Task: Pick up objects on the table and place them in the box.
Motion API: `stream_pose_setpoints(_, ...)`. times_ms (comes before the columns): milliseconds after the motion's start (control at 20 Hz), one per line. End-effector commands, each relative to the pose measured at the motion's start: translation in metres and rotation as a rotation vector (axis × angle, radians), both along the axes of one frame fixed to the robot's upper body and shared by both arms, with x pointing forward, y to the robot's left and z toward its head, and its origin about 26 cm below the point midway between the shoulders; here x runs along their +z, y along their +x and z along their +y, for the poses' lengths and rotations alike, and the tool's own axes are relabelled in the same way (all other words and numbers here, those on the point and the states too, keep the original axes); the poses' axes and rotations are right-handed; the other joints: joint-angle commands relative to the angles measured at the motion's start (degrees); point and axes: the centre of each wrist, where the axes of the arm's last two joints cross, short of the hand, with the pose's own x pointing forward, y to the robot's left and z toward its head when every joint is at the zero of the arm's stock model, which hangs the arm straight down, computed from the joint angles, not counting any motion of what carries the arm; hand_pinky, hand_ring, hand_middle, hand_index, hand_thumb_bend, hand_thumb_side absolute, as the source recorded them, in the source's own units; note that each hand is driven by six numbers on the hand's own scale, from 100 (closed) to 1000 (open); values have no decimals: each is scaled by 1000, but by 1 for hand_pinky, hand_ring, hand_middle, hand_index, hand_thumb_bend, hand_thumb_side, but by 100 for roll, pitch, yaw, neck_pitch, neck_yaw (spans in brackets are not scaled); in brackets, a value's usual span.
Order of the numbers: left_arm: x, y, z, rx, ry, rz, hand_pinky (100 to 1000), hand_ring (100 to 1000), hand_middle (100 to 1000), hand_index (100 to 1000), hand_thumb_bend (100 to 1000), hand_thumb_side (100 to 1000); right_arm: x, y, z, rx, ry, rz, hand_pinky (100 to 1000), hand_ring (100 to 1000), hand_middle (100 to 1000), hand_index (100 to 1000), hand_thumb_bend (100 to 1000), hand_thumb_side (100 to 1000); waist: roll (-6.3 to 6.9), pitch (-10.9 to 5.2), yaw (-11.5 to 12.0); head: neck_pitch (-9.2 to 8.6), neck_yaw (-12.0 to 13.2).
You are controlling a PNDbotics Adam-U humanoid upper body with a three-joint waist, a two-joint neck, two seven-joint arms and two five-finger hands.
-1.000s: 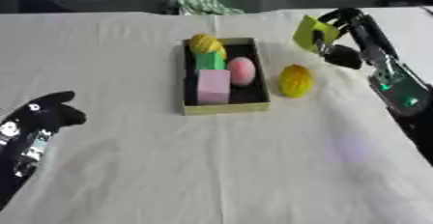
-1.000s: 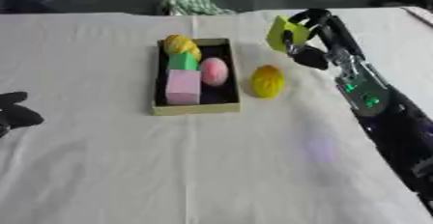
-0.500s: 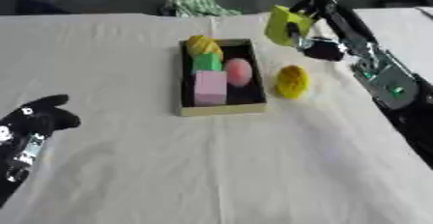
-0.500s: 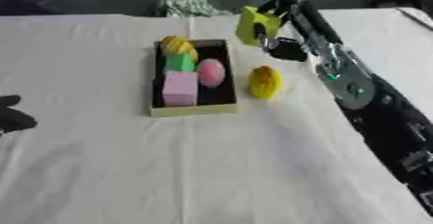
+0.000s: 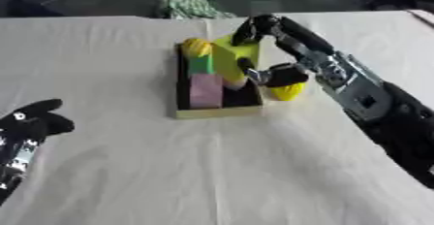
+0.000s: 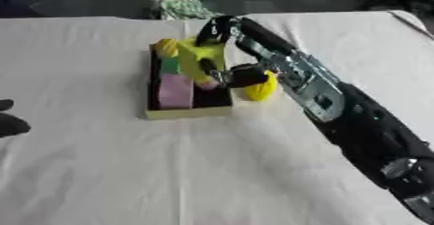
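Yellow-green block (image 5: 230, 58) now over box (image 5: 212, 112), carried in from right by right hand (image 5: 254, 29), fingers curled round block's top. Box holds yellow piece, green block, pink block (image 5: 206, 89). Yellow round object (image 5: 288, 91) just right of box. Left hand (image 5: 30, 122) idle, lower left, fingers relaxed.

My right arm reaches in from the lower right, stretched diagonally up toward centre, black forearm with a silver section near the wrist. My right hand (image 5: 258, 49) sits at the far end of it, fingers (image 5: 245, 29) curled over the top and thumb (image 5: 275, 75) bent below, pinching something between them. My left hand (image 5: 32, 120) shows at the lower left edge, idle, palm low, fingers straight and relaxed, pointing up and to the right.
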Motion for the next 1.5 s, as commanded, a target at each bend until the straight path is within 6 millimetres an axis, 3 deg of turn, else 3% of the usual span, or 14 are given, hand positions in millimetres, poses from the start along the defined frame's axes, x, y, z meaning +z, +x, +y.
stream_pose_setpoints(50, 8, -2, 2, -2, 6, -28, 826, 716, 627, 866, 100, 797, 14, -10, -1, 26, -45, -28, 584, 678, 609, 580, 100, 228, -4, -121, -18, -89, -18)
stream_pose_setpoints(300, 8, -2, 2, -5, 8, -29, 826, 717, 628, 866, 100, 795, 4, -12, -3, 4, -111, -22, 586, 678, 606, 581, 100, 210, 10, -125, -39, -102, -23)
stream_pose_setpoints(950, 7, -2, 1, -3, 4, -30, 825, 718, 629, 866, 100, 795, -30, 9, -16, -148, -203, -24, 587, 674, 596, 580, 100, 199, 60, -112, -48, -137, -38)
stream_pose_setpoints(1500, 7, -2, 2, 0, 4, -28, 825, 719, 630, 866, 100, 795, -14, -4, -2, -150, -361, -111, 603, 683, 589, 678, 100, 208, 42, -118, -42, -180, -32)
